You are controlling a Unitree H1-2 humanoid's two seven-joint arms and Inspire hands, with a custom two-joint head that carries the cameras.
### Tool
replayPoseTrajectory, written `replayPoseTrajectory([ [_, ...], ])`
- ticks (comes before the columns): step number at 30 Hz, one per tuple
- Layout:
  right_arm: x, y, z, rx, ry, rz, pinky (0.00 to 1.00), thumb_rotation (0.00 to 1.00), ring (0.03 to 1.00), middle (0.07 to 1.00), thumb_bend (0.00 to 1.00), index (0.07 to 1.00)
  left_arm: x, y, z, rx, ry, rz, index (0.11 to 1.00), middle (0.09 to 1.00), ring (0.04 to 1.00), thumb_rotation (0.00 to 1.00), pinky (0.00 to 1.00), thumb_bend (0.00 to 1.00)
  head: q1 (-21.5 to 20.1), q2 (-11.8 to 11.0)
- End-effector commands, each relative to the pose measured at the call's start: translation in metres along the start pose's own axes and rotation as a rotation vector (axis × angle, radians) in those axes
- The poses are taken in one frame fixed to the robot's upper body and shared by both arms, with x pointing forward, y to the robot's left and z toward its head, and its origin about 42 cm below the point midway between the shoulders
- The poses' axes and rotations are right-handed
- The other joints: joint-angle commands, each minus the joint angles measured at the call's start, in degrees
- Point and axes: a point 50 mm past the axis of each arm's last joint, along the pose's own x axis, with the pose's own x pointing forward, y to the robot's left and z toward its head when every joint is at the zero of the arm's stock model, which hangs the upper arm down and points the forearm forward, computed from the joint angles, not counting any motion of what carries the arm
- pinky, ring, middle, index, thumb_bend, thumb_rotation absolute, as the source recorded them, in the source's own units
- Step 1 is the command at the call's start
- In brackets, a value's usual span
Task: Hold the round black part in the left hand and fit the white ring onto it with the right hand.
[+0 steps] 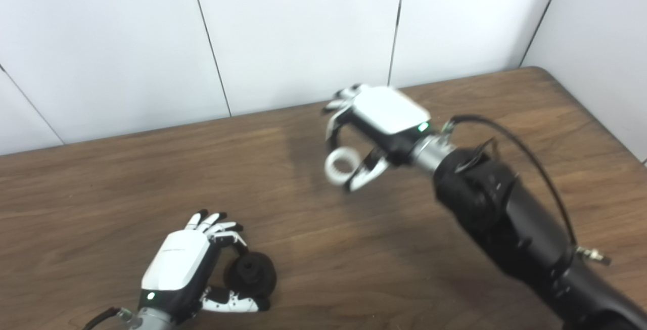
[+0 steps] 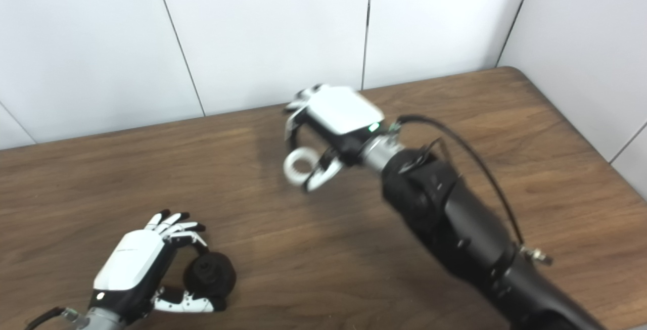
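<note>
Left eye view: the left hand (image 1: 179, 269) is gripping the round black part (image 1: 251, 273) low over the wooden table (image 1: 126, 183), while the right hand (image 1: 376, 128) is pinching the white ring (image 1: 341, 166) well apart. Right eye view: white wall panels (image 2: 263, 32) are backing the table, meeting at a corner on the right.

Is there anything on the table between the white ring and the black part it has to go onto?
Nothing visible. Only bare table lies between the white ring in the right hand and the round black part in the left hand.
</note>
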Motion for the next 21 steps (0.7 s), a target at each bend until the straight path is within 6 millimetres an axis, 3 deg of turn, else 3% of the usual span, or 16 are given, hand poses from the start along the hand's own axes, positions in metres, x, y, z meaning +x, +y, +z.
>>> replayPoseTrajectory([
  [1, -0.004, -0.014, 0.012, -0.039, -0.063, -0.044, 0.99, 0.14, 0.949, 0.868, 0.52, 0.485, 0.002, 0.006, 0.008, 0.027, -0.012, 0.026, 0.487, 0.814, 0.930, 0.06, 1.00, 0.52, 0.9, 0.4],
  [13, -0.025, -0.015, 0.059, -0.009, -0.238, 0.016, 1.00, 0.14, 0.978, 0.883, 0.52, 0.486, 0.009, -0.003, 0.033, 0.008, -0.006, 0.031, 0.487, 0.817, 0.933, 0.06, 1.00, 0.52, 6.6, 3.7],
  [21, -0.030, -0.018, 0.064, -0.019, -0.304, 0.035, 1.00, 0.14, 0.968, 0.873, 0.52, 0.486, 0.017, -0.004, 0.048, 0.003, -0.001, 0.040, 0.488, 0.810, 0.933, 0.06, 1.00, 0.52, 10.2, 7.0],
])
